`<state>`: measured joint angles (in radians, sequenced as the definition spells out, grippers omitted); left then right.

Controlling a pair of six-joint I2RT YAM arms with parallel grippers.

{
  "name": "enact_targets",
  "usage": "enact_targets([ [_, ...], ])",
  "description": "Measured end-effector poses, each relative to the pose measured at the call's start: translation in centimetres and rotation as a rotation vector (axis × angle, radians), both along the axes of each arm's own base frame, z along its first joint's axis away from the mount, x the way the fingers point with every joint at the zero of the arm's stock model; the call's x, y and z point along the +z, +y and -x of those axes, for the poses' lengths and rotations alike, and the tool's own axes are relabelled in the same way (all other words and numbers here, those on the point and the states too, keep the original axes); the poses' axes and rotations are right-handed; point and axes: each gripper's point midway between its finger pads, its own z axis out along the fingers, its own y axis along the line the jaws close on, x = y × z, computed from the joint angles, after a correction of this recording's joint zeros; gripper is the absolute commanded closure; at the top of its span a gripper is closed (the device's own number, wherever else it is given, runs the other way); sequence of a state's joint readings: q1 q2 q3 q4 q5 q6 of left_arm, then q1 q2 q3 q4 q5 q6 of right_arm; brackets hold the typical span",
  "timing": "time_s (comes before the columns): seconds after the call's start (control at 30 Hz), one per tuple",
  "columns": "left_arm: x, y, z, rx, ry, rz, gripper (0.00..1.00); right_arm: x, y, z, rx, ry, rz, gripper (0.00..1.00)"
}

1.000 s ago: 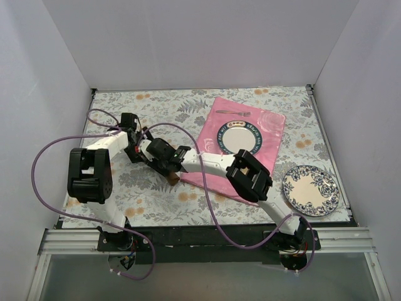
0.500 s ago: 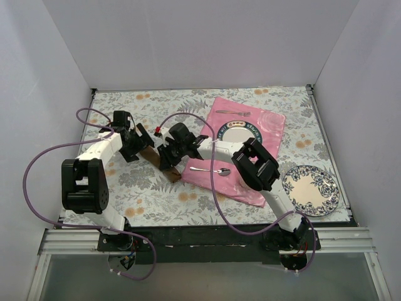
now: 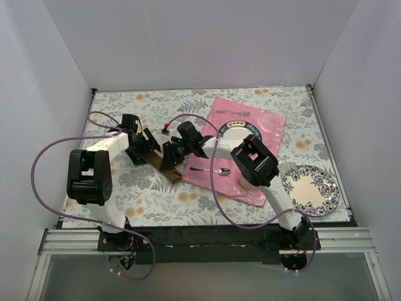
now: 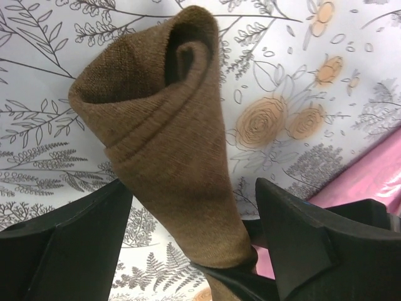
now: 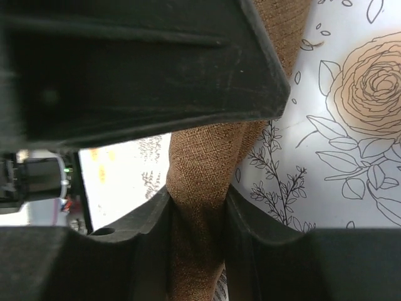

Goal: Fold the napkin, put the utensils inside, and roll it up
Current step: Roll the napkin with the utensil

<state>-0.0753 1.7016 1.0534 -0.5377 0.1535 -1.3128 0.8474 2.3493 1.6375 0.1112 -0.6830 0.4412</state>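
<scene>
The dark brown napkin [image 4: 169, 125] is a rolled tube lying on the flowered tablecloth, left of the pink mat [image 3: 269, 125]. My left gripper [image 4: 194, 188] is open and straddles the roll, with a gap at its right finger [image 4: 313, 238]. My right gripper [image 5: 197, 200] is shut on the napkin [image 5: 200, 169], pinching it near the middle. From above, both grippers meet over the napkin [image 3: 175, 176]: the left gripper [image 3: 149, 146] and the right gripper [image 3: 168, 158]. A silver spoon [image 3: 210, 170] and a fork [image 3: 233, 113] lie on the mat.
A blue-rimmed plate [image 3: 241, 133] sits on the pink mat. A second flowered plate [image 3: 310, 190] stands at the right near the front edge. Purple cables loop over both arms. White walls close in the table on three sides.
The right arm swung back from over the mat's near edge, uncovering the spoon. Both grippers shifted a little around the rolled napkin.
</scene>
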Motion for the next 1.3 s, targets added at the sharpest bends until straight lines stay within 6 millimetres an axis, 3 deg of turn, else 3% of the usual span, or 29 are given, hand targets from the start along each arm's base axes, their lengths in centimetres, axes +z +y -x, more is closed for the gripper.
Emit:
enact_targets([
  [0.13, -0.7, 0.1, -0.1, 0.002, 0.012, -0.006, 0.38, 0.1, -0.2, -0.1, -0.009, 0.067, -0.042, 0.53],
  [0.37, -1.2, 0.7, -0.4, -0.006, 0.005, -0.043, 0.55, 0.8, -0.6, 0.3, 0.022, 0.088, -0.057, 0.26],
  [0.57, -1.3, 0.8, -0.4, -0.022, 0.004, -0.051, 0.55, 1.3, -0.6, -0.9, -0.018, -0.156, 0.138, 0.10],
  [0.73, -1.3, 0.7, -0.5, -0.033, 0.007, -0.049, 0.55, 1.4, -0.3, -1.3, -0.032, -0.426, 0.325, 0.07],
  [1.0, -1.3, 0.7, -0.7, -0.038, 0.015, -0.034, 0.54, 1.0, 0.3, 0.6, -0.007, -0.737, 0.526, 0.08],
  [1.2, -1.2, 0.5, -0.7, -0.041, 0.019, -0.021, 0.52, 0.5, -0.2, -0.3, -0.029, -0.856, 0.608, 0.22],
  [1.3, -1.2, 0.5, -0.7, -0.039, 0.019, -0.013, 0.45, 0.8, -0.2, -1.1, -0.059, -0.885, 0.609, 0.35],
])
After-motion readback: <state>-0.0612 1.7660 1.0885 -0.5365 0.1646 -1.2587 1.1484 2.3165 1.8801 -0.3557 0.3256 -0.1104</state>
